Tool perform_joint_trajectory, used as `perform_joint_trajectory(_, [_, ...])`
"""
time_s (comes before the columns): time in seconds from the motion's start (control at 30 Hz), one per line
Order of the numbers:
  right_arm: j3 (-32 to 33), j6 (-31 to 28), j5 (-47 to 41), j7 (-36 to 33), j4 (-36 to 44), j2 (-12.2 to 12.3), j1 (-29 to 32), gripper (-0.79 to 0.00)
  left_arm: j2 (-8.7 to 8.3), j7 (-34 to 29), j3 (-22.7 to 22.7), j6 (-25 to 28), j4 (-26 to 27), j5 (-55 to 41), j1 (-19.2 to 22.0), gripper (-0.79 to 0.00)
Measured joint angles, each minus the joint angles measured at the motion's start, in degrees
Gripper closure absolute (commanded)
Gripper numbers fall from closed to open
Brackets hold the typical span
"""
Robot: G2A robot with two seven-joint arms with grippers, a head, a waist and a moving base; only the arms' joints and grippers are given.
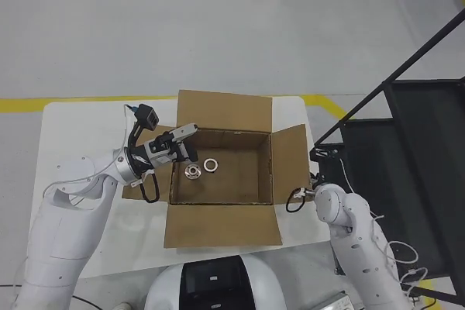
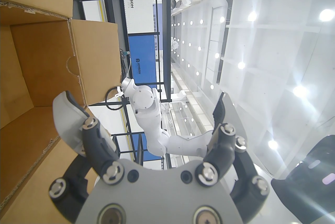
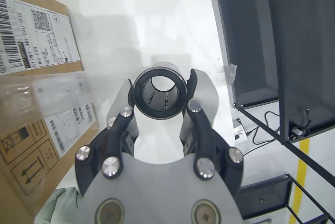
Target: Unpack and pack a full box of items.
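R hand [image 3: 161, 81] clamps bearing [image 3: 160, 99], L hand [image 2: 143, 102] spread — at box [image 1: 221, 225] rim

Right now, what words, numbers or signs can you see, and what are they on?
I name print but don't read it out.
Shipping label on the box: barcodes, a square code, one circled letter.
Second label: barcodes, blurred words.
Box side: arrows and handling signs.
Blue boards: dark brand lettering.
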State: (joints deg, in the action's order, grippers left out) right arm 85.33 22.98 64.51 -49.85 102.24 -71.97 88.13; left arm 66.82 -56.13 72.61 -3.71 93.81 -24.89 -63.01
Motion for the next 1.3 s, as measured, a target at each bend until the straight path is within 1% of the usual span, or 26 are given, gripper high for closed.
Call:
perform_joint_trajectory(0.1, [0.5,0.6,0.0,1.5,2.1,0.0,1.6,0.000,0.00,0.0,0.0,0.0,0.0,0.0,0.0,-0.785])
perform_joint_trajectory(0.3, [3.2,3.1,3.4,2.2,9.6,0.2,6.6,0.000,0.00,0.0,0.0,0.0,0.0,0.0,0.0,-0.785])
perform_joint_trajectory(0.4, [4.5,4.6,4.5,3.7,11.7,0.2,8.4,0.000,0.00,0.0,0.0,0.0,0.0,0.0,0.0,-0.785])
perform_joint_trajectory(0.5, [5.0,4.2,2.9,5.1,10.5,0.1,7.8,0.000,0.00,0.0,0.0,0.0,0.0,0.0,0.0,-0.785])
perform_joint_trajectory(0.6, [4.9,3.1,1.5,5.7,6.8,0.0,5.3,0.000,0.00,0.0,0.0,0.0,0.0,0.0,0.0,-0.785])
perform_joint_trajectory(0.83, [3.5,3.0,2.8,7.3,3.2,-0.2,1.7,0.000,0.00,0.0,0.0,0.0,0.0,0.0,0.0,-0.785])
perform_joint_trajectory(0.97, [2.7,3.9,3.8,6.5,1.5,-0.4,0.0,0.000,0.00,0.0,0.0,0.0,0.0,0.0,0.0,-0.785])
perform_joint_trajectory(1.07, [2.6,5.3,6.0,4.8,3.1,-0.3,1.2,0.000,0.00,0.0,0.0,0.0,0.0,0.0,0.0,-0.785])
perform_joint_trajectory(1.3, [2.7,6.4,7.7,3.4,8.5,-0.5,7.4,0.000,0.00,0.0,0.0,0.0,0.0,0.0,0.0,-0.785])
